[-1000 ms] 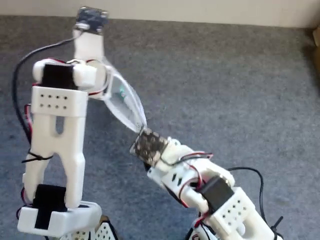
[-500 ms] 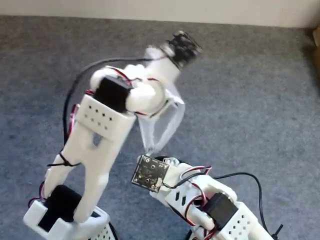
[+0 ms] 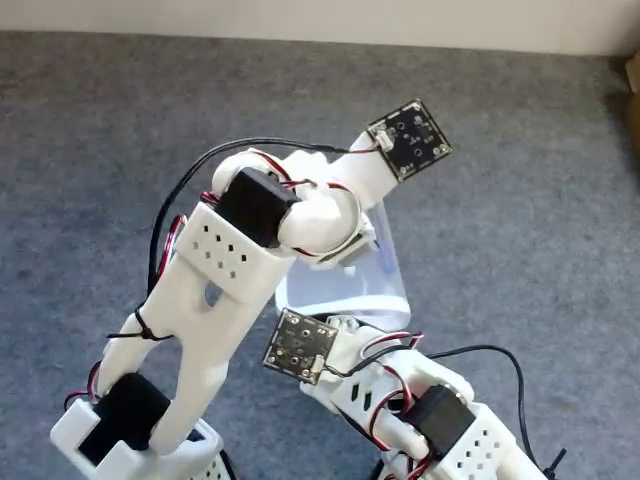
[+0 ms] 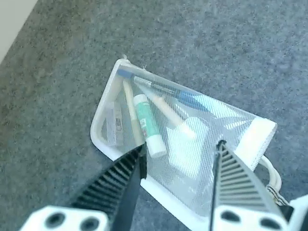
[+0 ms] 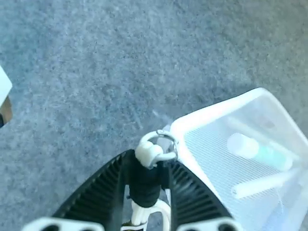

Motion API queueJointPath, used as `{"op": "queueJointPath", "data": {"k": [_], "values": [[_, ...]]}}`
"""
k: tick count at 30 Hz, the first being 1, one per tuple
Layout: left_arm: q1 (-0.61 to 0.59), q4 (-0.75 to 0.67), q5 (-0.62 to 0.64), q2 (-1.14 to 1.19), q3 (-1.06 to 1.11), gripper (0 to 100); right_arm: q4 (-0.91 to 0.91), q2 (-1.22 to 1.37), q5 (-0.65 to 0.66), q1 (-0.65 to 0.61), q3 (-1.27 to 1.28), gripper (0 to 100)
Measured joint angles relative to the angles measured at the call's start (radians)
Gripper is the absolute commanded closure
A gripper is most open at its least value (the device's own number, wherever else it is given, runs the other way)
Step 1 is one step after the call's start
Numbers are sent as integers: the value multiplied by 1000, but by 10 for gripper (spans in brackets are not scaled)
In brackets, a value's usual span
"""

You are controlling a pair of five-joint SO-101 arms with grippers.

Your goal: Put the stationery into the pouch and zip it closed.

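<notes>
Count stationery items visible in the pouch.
5 discernible through the mesh pouch: glue stick, thin pale stick beside it, second pale stick past it, blue pen along one long edge, flat packet at one end. More may be hidden.

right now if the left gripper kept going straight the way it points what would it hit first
Most likely the pouch: the left gripper points at its mesh side, jaws open, just past the green and white tube inside. The gap to it is unclear.
</notes>
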Motion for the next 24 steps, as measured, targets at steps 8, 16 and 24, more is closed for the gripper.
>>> {"op": "queueJointPath", "data": {"k": [8, 16, 24], "values": [[-35, 0, 0, -12, -3, 779, 0, -2, 0, 107, 0, 995], [-123, 8, 0, -109, -5, 779, 0, -2, -26, 273, -34, 995], [-141, 60, -8, -170, 54, 775, 0, -2, -92, 413, -114, 995]]}}
